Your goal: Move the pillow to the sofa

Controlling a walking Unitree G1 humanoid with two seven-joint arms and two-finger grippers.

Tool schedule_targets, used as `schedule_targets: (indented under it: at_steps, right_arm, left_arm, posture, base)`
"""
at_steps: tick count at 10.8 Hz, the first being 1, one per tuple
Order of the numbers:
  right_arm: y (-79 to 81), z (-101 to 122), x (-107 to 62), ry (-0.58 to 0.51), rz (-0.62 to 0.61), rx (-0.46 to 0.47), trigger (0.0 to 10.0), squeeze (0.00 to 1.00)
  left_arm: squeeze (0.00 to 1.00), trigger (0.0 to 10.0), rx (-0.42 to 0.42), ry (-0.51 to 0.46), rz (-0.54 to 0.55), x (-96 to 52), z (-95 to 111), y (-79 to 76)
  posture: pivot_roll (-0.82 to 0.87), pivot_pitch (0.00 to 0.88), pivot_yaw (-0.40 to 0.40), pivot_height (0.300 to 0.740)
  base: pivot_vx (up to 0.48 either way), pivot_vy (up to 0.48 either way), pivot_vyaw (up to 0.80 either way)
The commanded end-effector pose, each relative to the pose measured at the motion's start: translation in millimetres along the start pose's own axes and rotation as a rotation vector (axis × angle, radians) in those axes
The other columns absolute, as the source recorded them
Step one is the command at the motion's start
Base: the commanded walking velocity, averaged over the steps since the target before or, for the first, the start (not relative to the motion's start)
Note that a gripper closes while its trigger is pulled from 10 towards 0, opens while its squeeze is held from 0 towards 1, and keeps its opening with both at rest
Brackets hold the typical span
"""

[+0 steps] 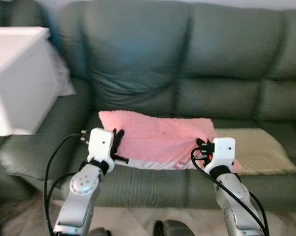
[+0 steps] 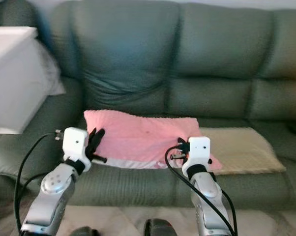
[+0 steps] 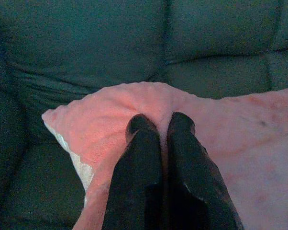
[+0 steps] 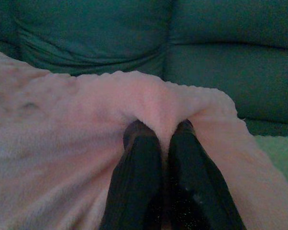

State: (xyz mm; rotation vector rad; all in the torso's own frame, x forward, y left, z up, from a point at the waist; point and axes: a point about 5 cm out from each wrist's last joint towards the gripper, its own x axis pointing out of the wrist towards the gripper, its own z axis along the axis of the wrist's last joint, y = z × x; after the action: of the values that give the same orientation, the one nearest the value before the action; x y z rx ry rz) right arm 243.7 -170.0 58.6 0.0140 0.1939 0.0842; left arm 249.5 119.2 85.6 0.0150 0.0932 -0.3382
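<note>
a pink pillow (image 1: 160,140) hangs in the air in front of a dark green sofa (image 1: 187,59), while the robot grips it at both ends. the left tool (image 3: 159,125) has its two black fingers pressed together on a fold of the fleecy cover near the pillow's left corner; the right tool (image 4: 158,130) pinches a raised ridge of the same fabric close to the right corner. a beige throw (image 1: 256,147) is spread on the seat, to the pillow's right, and a white box-like shape (image 1: 20,78) stands off to the left. the pillow looks light, soft and floppy: the cover bunches up between the fingers, so it may sag in the middle while held by the ends. the plush surface should not slip readily, and nothing about it seems fragile. the two end corners, where the fabric gathers easily, look like the sensible places to hold it.
</note>
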Motion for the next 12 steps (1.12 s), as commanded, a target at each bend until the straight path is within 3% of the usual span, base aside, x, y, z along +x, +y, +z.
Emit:
schedule_targets:
  at_steps: [1, 3, 8, 10, 12]
  right_arm:
    - [-0.4, 9.0, 1.7, -0.035, 0.000, -0.003, 10.0, 0.00]
    - [-2.0, 9.2, 1.9, -0.035, -0.006, -0.005, 10.0, 0.00]
    - [-1.6, 10.3, 2.9, -0.041, -0.004, -0.008, 10.0, 0.00]
    - [-2.2, 8.5, 2.3, -0.036, -0.011, -0.007, 10.0, 0.00]
    - [-2.1, 7.2, 2.2, -0.027, -0.017, -0.007, 10.0, 0.00]
  left_arm:
    - [0.00, 10.0, 0.008, -0.045, -0.004, 3.0, 10.7, -0.5]
    - [0.00, 10.0, 0.006, -0.044, 0.002, 4.6, 11.0, 0.1]
    - [0.00, 10.0, 0.014, -0.050, 0.004, 6.2, 11.0, -1.2]
    - [0.00, 10.0, 0.029, -0.055, 0.000, 5.5, 10.6, -3.8]
    - [0.00, 10.0, 0.013, -0.054, -0.002, 5.5, 10.3, -3.3]
  posture:
    - [-0.07, 0.020, -0.070, 0.740]
    - [-0.07, 0.020, -0.068, 0.740]
    - [-0.07, 0.019, -0.066, 0.740]
    - [-0.07, 0.020, -0.067, 0.740]
    - [-0.07, 0.019, -0.066, 0.740]
  base:
    - [0.000, 0.000, 0.00]
    - [0.000, 0.000, 0.00]
    - [0.000, 0.436, 0.00]
    - [0.000, 0.000, 0.00]
    - [0.000, 0.000, -0.80]
